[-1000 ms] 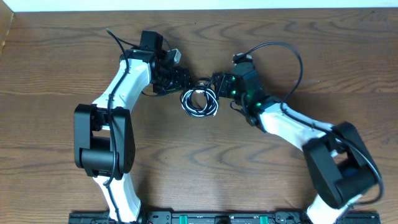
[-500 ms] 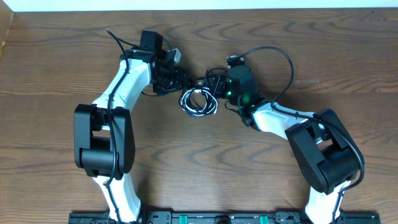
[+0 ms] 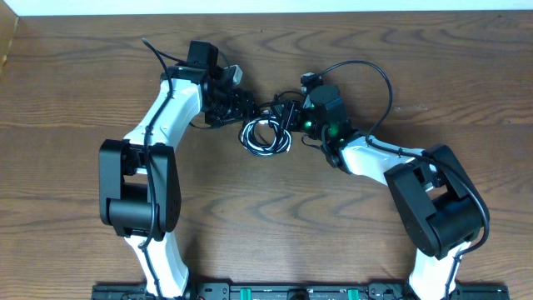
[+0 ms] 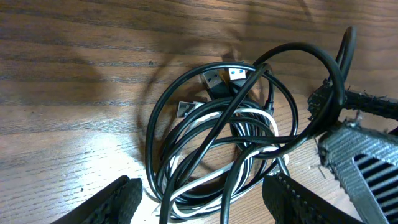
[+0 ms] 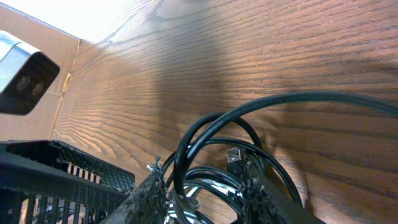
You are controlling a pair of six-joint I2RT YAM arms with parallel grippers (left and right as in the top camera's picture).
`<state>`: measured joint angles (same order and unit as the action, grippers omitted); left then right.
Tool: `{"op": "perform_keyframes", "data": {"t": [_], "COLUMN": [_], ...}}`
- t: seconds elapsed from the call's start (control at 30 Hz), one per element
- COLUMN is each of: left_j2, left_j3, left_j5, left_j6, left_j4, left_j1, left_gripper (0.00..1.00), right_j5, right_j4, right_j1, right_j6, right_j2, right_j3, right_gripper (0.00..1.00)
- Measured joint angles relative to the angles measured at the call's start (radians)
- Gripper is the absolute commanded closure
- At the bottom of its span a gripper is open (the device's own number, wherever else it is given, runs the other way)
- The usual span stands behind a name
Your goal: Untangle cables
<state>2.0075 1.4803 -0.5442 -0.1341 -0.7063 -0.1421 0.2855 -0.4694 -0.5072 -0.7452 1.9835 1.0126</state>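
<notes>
The cables (image 3: 266, 137) lie as one tangled coil of black and white cords on the wooden table, between my two grippers. In the left wrist view the coil (image 4: 217, 124) shows USB plug ends near its top, and one black loop rises toward the right gripper (image 4: 354, 155). My left gripper (image 3: 241, 108) is open wide, its fingers (image 4: 205, 199) on either side of the coil's near edge. My right gripper (image 3: 287, 112) is open at the coil's upper right. Black cable strands (image 5: 211, 130) pass between its fingers (image 5: 202, 193).
The right arm's thick black wire (image 3: 383, 75) arcs over the table behind the right gripper. A cardboard edge (image 3: 7, 42) stands at the far left. The left gripper's mesh finger (image 5: 56, 168) is close to the right gripper.
My right gripper has moved left and turned, coming in over the coil's upper right edge. The left arm and the coil have stayed in place.
</notes>
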Motion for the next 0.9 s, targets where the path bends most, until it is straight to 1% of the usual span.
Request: {"op": "perform_keyframes", "data": {"t": [0.1, 0.33, 0.4, 0.43, 0.57, 0.9], "left_j2": [0.0, 0.0, 0.0, 0.0, 0.0, 0.0], "left_j3": [0.0, 0.0, 0.0, 0.0, 0.0, 0.0], "left_j5": [0.0, 0.0, 0.0, 0.0, 0.0, 0.0], "left_j6": [0.001, 0.0, 0.0, 0.0, 0.0, 0.0], "left_j4": [0.0, 0.0, 0.0, 0.0, 0.0, 0.001], "left_j1": [0.0, 0.0, 0.0, 0.0, 0.0, 0.0], "left_gripper": [0.34, 0.34, 0.34, 0.34, 0.34, 0.34], "right_j5": [0.0, -0.101, -0.132, -0.148, -0.192, -0.212], "right_j4": [-0.004, -0.006, -0.005, -0.005, -0.005, -0.011], "right_j1": [-0.008, -0.053, -0.053, -0.053, -0.053, -0.076], "right_j6": [0.019, 0.052, 0.054, 0.054, 0.057, 0.058], "right_j2": [0.0, 0.0, 0.0, 0.0, 0.0, 0.0], "right_j3": [0.0, 0.0, 0.0, 0.0, 0.0, 0.0], "right_gripper": [0.61, 0.6, 0.62, 0.65, 0.62, 0.62]}}
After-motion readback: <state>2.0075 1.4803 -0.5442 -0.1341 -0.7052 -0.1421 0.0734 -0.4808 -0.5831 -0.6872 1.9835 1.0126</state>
